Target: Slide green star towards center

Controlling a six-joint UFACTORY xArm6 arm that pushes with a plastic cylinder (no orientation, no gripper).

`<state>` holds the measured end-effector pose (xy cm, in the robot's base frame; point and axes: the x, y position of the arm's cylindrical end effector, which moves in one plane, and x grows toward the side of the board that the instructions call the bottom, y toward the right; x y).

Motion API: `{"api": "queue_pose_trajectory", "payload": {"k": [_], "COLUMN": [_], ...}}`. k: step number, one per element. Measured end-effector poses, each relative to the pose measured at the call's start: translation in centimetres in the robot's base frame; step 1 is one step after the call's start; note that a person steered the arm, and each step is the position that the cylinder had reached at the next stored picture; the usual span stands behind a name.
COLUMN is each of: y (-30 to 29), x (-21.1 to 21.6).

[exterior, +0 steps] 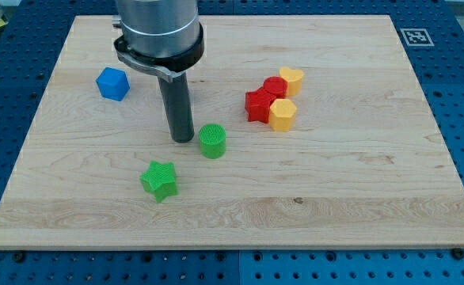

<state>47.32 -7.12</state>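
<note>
The green star (160,180) lies on the wooden board (359,198), left of middle and toward the view's bottom. My tip (183,139) rests on the board above and slightly right of the star, with a gap between them. A green cylinder (212,141) stands just right of my tip, close to it but apart.
A blue cube (112,84) sits at the upper left. A tight cluster lies right of centre: a red star-like block (257,105), a red cylinder (275,87), a yellow heart (292,79) and a yellow hexagon (283,114). A marker tag (415,36) is at the board's top right corner.
</note>
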Motion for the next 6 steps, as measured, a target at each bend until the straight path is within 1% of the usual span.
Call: {"api": "queue_pose_trajectory", "payload": {"k": [1, 2, 3, 4, 5, 6], "y": [3.3, 7.5, 4.3, -1.8, -6.8, -9.7], "x": [1.5, 1.6, 0.0, -1.6, -1.8, 0.2]}}
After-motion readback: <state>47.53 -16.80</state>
